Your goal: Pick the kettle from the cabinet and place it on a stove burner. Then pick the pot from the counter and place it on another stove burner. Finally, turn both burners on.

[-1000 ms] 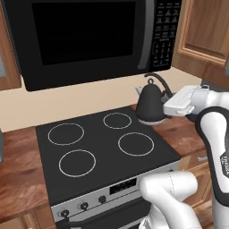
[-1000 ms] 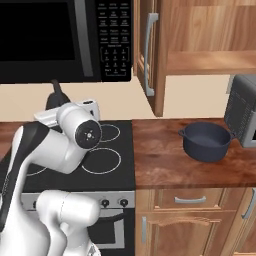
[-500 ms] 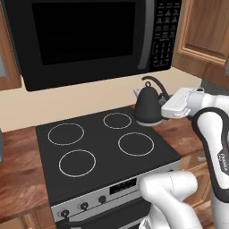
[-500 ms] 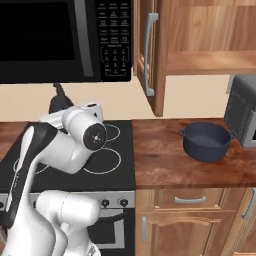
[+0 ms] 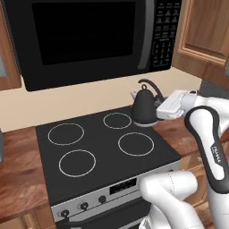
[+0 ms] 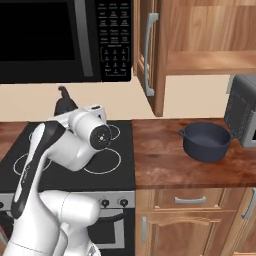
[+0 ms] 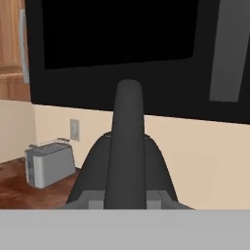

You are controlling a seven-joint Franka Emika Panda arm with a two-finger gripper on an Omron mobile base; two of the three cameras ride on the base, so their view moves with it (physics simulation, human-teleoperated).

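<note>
The small black kettle (image 5: 143, 107) hangs low over the back right corner of the black cooktop (image 5: 103, 156), just right of the smallest burner ring (image 5: 117, 120). My gripper (image 5: 157, 106) reaches in from the right, shut on the kettle's arched handle. In the hand view that handle (image 7: 128, 146) runs straight up between my fingertips, with the kettle's body behind it. Behind my arm the kettle (image 6: 64, 104) peeks out. The dark blue-grey pot (image 6: 206, 142) stands on the reddish-brown counter (image 6: 160, 160) to the right of the stove. The wall cabinet (image 6: 210, 30) stands open, its shelf bare.
A black microwave (image 5: 89, 40) hangs above the cooktop. A grey boxy appliance stands right of the pot, a toaster (image 7: 49, 164) far left of the stove. The stove's knobs (image 5: 84, 206) line its front panel. Three larger burner rings lie bare.
The kettle has come down and a little to the left with my gripper, closer to the cooktop's back right corner. The pot has not moved.
</note>
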